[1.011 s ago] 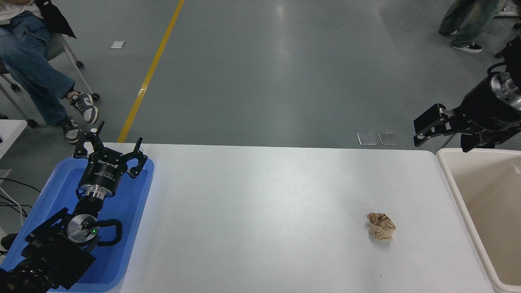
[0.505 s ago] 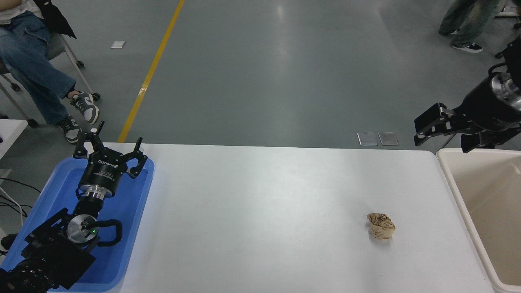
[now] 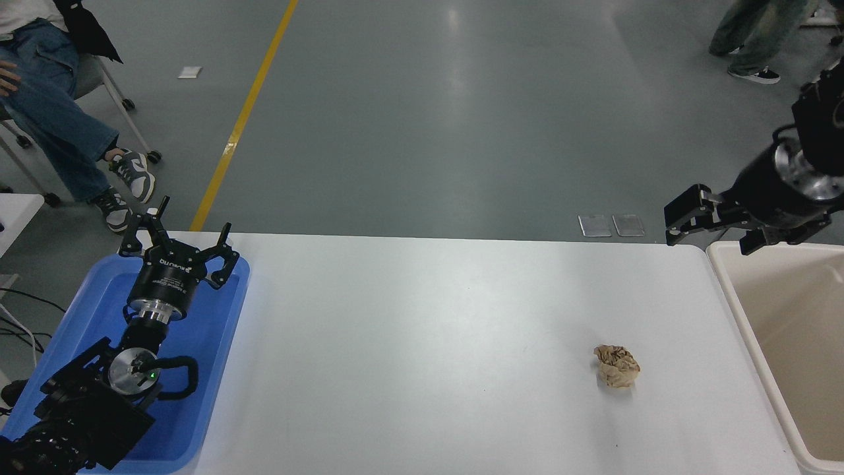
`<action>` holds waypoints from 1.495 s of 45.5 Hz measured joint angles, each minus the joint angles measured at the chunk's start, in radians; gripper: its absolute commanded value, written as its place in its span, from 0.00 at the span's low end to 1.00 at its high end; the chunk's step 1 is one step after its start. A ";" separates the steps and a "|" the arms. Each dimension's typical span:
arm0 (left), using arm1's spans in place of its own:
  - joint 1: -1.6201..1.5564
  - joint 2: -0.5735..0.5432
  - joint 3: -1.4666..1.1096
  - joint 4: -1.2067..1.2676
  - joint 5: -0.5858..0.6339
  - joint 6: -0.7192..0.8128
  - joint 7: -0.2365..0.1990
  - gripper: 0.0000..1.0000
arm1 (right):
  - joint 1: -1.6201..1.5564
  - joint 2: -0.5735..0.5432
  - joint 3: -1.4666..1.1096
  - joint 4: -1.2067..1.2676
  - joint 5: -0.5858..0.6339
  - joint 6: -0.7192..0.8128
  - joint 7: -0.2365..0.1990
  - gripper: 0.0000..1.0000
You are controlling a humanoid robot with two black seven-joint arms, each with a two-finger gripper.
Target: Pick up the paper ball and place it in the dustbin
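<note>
Grey concrete floor point(image 3: 422, 119) filled the top half, with a yellow line point(image 3: 245, 115) running diagonally at left. White table point(image 3: 422, 343) took up the lower half. Paper ball point(image 3: 617, 367), tan and crumpled, lay on the table's right part, toward the near edge, nothing touching it. Dustbin point(image 3: 745, 316), cream with a thick rim, stood at the table's right end; the inside seen was bare, ball well left of its rim.

Right gripper point(image 3: 686, 221) hung at the table's far right corner, just beyond the far edge, above the floor, pointing almost straight down. Its dark fingers point(image 3: 682, 210) showed side-on, the jaws wide open. Nothing was seen between them. The ball sat well apart from it, nearer the camera and a bit left, not under the jaws. The right arm's body came in from the right edge, over the dustbin's far corner.

Left gripper point(image 3: 178, 241) was parked at lower left above the blue tray point(image 3: 217, 369), fingers spread wide apart, holding nothing. The tray sat on the table's left end.

Person in jeans point(image 3: 53, 125) sat at top left on a wheeled chair. Another person's legs point(image 3: 752, 39) stood at top right. Two small clear plates point(image 3: 612, 225) lay on the floor just past the table's far edge. White scrap point(image 3: 189, 72) lay on the floor left of the line.
</note>
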 measured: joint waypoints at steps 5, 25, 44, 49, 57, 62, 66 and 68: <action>0.000 0.000 0.000 0.000 0.000 0.000 0.000 1.00 | -0.062 0.021 0.025 -0.005 -0.009 -0.058 0.001 1.00; 0.000 0.000 0.000 0.000 0.000 0.000 0.000 1.00 | -0.324 0.118 0.107 -0.034 -0.085 -0.283 0.006 1.00; 0.000 0.000 0.000 0.000 0.000 0.000 0.000 1.00 | -0.568 0.202 0.124 -0.152 -0.096 -0.425 0.006 1.00; 0.000 0.000 0.000 0.000 0.000 0.000 0.000 1.00 | -0.604 0.213 0.126 -0.173 -0.097 -0.441 0.007 1.00; 0.000 0.000 0.000 0.000 0.000 0.000 0.000 1.00 | -0.639 0.222 0.131 -0.190 -0.097 -0.455 0.008 1.00; 0.000 0.000 0.000 0.000 0.000 0.000 0.000 1.00 | -0.654 0.226 0.139 -0.195 -0.097 -0.459 0.008 1.00; 0.000 0.000 0.000 0.000 0.000 0.000 0.000 1.00 | -0.662 0.227 0.143 -0.199 -0.097 -0.463 0.008 0.98; 0.000 0.000 0.000 0.000 0.000 0.000 0.000 1.00 | -0.668 0.228 0.145 -0.200 -0.097 -0.465 0.008 0.98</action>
